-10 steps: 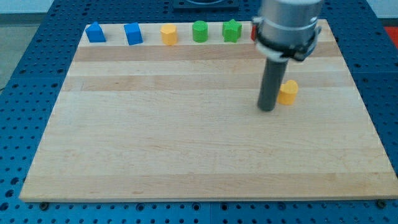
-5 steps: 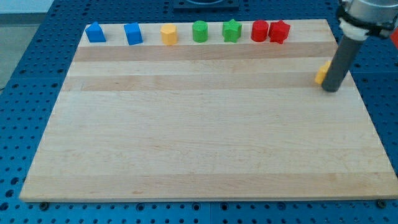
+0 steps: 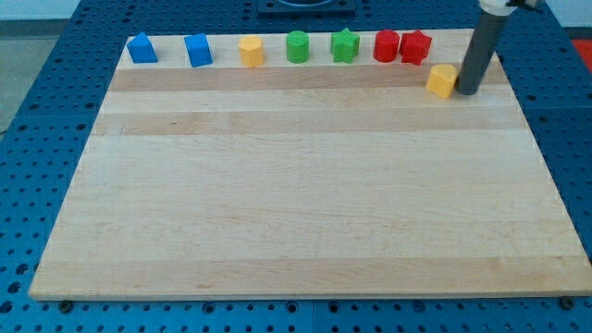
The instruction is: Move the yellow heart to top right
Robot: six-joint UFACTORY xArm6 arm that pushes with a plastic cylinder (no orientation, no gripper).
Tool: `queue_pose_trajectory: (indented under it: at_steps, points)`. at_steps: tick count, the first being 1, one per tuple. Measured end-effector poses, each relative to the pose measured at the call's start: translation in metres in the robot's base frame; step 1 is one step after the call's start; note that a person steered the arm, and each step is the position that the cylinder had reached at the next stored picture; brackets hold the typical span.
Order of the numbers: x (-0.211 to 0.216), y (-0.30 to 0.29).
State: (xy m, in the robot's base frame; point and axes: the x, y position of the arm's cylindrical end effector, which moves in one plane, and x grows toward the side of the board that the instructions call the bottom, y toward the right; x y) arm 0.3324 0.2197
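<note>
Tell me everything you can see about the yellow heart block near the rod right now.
The yellow heart is a small, solid-looking block, orange-yellow with a lighter top face; its heart outline is hard to make out at this size. It lies flat on the wooden board near the view's top right, just below and to the right of the red star, apart from it. My tip stands right beside its right side, seemingly touching it.

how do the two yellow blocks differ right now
The yellow heart sits near the view's top right, below the row; the other yellow block sits in the top row. The heart has my tip right beside it; the other stands far from it. Both are yellow and similar in size.
</note>
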Motion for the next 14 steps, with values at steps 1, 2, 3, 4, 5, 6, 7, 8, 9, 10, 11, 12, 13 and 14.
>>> queue_pose_trajectory:
  at_steps: [1,2,3,4,5,6,7,8,9,10,11,12,13,14]
  points:
    - [0.004,-0.022]
    - [0.043,-0.033]
    - [0.034,-0.06]
    - [0.01,-0.069]
    - [-0.012,-0.063]
    - [-0.03,-0.054]
    - [-0.029,-0.043]
    - [-0.017,-0.049]
    - [-0.03,-0.018]
    - [-0.033,-0.002]
    - [-0.006,-0.012]
    - [0.003,0.007]
    - [-0.001,0.021]
    - [-0.026,0.022]
